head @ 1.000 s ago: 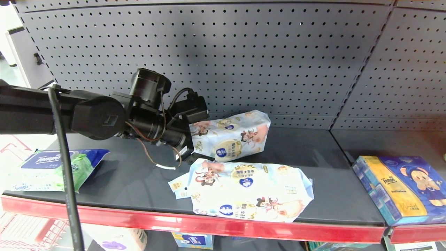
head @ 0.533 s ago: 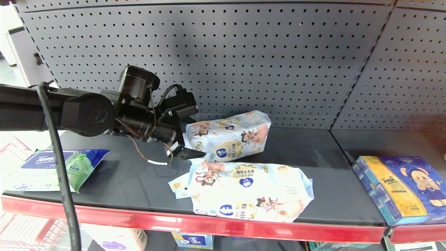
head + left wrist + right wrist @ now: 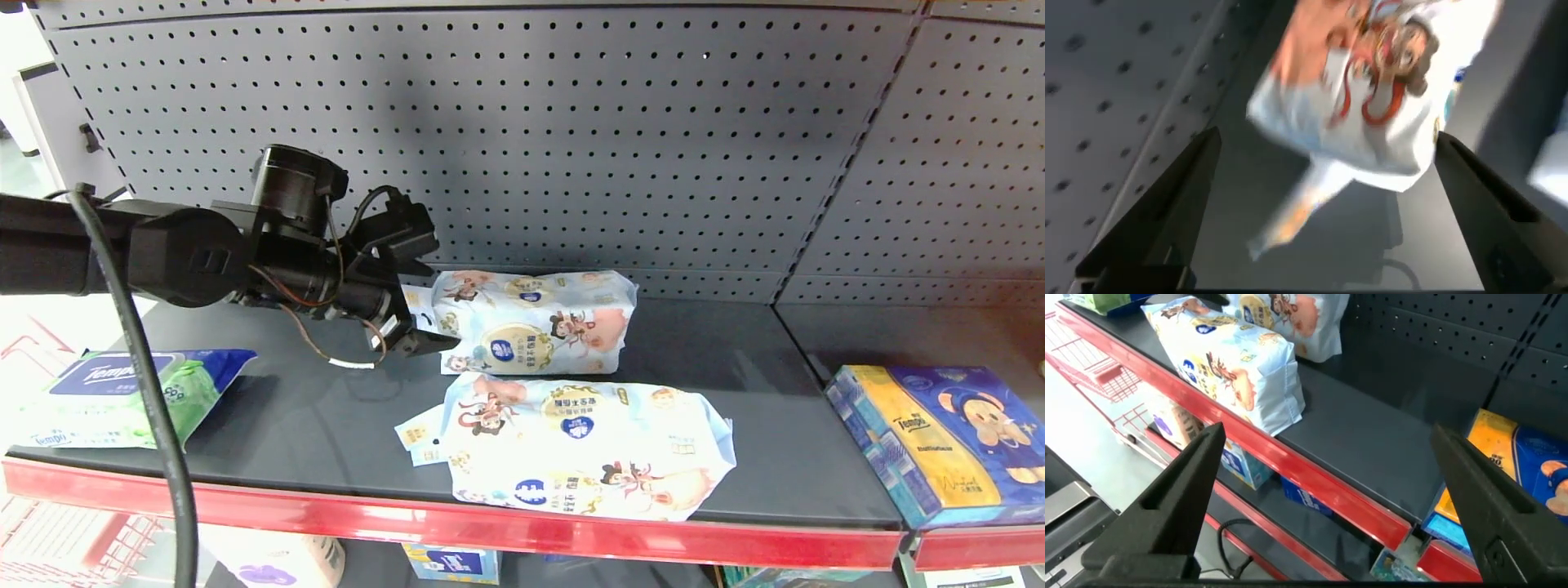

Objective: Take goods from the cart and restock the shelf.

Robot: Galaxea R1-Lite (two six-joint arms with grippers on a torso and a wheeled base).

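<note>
Dark shelf (image 3: 326, 425) with a red front strip, grey pegboard (image 3: 571, 122) behind. Left gripper (image 3: 426, 314) low over the shelf, fingers (image 3: 1167, 212) spread wide apart, gripping nothing. Just ahead of those fingers, at the pegboard's foot, the cartoon-printed tissue pack (image 3: 539, 322), lying on its side; contact with the fingertips not clear. Beside the fingers, toward the shelf's front, a second, flatter pack (image 3: 588, 445). Left of them, well apart, a green pack (image 3: 122, 396). Right gripper (image 3: 1327, 441) out before the red strip, its fingers also wide apart.
</note>
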